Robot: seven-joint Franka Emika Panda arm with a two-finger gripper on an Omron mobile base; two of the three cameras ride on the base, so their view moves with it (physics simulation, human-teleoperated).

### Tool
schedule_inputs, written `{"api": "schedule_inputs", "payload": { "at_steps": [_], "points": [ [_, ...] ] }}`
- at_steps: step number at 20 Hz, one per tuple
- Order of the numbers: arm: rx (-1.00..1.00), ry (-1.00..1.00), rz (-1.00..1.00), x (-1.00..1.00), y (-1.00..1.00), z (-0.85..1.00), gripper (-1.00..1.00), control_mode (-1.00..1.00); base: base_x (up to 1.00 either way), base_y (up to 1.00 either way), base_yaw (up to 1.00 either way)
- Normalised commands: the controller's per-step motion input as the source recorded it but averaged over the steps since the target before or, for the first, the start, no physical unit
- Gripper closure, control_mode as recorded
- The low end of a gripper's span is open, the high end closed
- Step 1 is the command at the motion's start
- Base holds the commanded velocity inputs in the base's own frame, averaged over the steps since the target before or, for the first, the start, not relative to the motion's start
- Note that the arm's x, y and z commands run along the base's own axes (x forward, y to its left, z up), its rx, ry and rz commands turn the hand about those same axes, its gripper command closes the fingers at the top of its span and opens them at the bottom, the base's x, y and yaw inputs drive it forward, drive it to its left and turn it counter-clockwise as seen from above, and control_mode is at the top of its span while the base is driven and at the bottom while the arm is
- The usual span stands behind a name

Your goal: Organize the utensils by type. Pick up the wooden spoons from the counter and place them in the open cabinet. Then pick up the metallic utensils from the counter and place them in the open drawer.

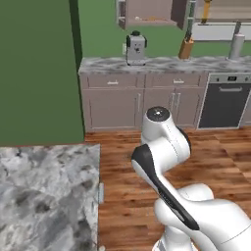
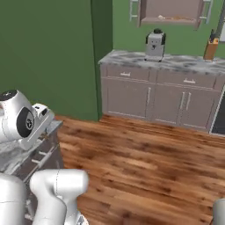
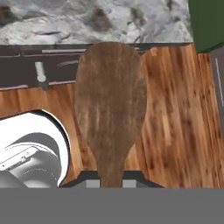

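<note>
A wooden spoon (image 3: 109,100) with a broad brown bowl rises from between the fingertips of my gripper (image 3: 110,181), which is shut on its handle. It hangs over the wood floor, just off the edge of the marbled counter (image 3: 87,19). That counter (image 1: 44,196) lies at the lower left of the left base view and shows as counter (image 2: 9,154) by my arm in the right base view. The open cabinet (image 1: 147,13) hangs on the far green wall, its doors swung wide, and appears as open cabinet (image 2: 169,11) from the other side. The open drawer and the metallic utensils are out of view.
Across the floor (image 1: 127,196) runs a second marbled top with a coffee machine (image 1: 136,48), a knife block (image 1: 186,48) and a dark oven front (image 1: 225,105). A green wall (image 2: 48,52) stands on the left. Silver bar handles (image 3: 41,75) stick out of the near cabinet fronts.
</note>
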Motion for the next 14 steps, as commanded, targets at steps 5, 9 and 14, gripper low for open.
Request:
{"api": "schedule_inputs", "payload": {
  "at_steps": [5, 9, 14],
  "points": [
    [0.00, 0.00, 0.00, 0.00, 0.00, 0.00, 1.00, 1.00, 0.09, -0.29, -0.88],
    [0.00, 0.00, 0.00, 0.00, 0.00, 0.00, 1.00, 1.00, 0.21, -0.32, -0.76],
    [0.00, 0.00, 0.00, 0.00, 0.00, 0.00, 1.00, 1.00, 0.31, -0.28, -0.68]
  ]
}}
